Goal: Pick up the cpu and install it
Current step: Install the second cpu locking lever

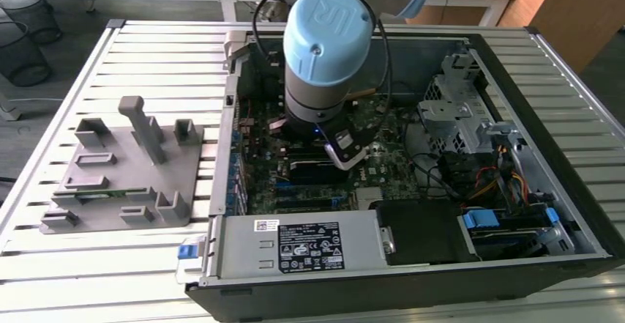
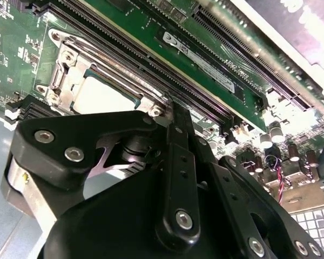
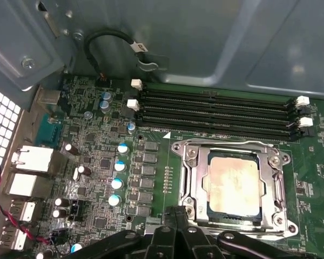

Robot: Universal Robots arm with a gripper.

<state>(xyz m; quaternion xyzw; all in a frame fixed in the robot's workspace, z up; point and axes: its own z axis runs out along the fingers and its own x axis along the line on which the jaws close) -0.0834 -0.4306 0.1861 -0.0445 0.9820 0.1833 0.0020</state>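
Looking into open computer case (image 1: 547,191) on slatted table (image 1: 146,45): motherboard (image 3: 97,156) fills floor, arm (image 1: 327,52) reaching down mid-case. I see cpu (image 3: 233,181) seated in socket frame (image 3: 190,186), metal top showing in both wrist views. Gripper (image 3: 175,237) just beside socket edge, not holding cpu; fingers are shut. Memory slots (image 3: 216,113) run alongside socket. Grey holder block (image 1: 127,169) outside case, at exterior view's left.

cpu (image 2: 100,96) half behind black linkage (image 2: 151,178)
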